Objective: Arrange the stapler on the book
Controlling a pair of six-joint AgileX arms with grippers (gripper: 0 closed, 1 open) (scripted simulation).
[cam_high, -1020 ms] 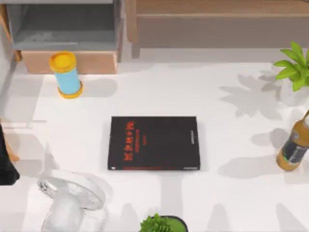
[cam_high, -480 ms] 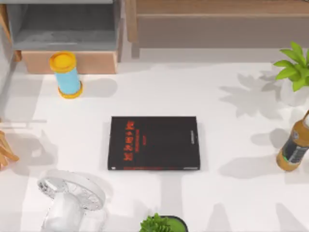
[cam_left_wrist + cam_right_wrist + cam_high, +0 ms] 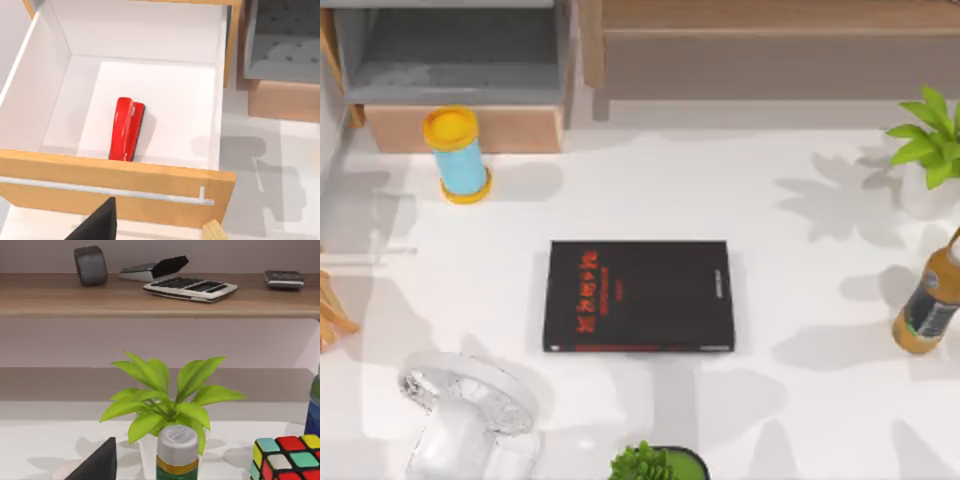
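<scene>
The black book with red lettering lies flat in the middle of the white table. In the left wrist view the red stapler lies lengthwise on the white floor of an open wooden drawer, close to its front panel. A dark part of my left gripper shows just in front of that panel, above and short of the stapler, touching nothing. In the right wrist view, a dark part of my right gripper hangs near a potted plant, far from the book.
A blue cylinder with a yellow cap stands back left, a clear fan front left. A brown bottle and a plant stand at the right, another plant at the front. A coloured cube sits by the right gripper.
The dark shape of my left arm at the top view's left edge has gone out of frame, uncovering a slatted wooden object there. Shadows on the front of the table have shifted. The book has not moved.
</scene>
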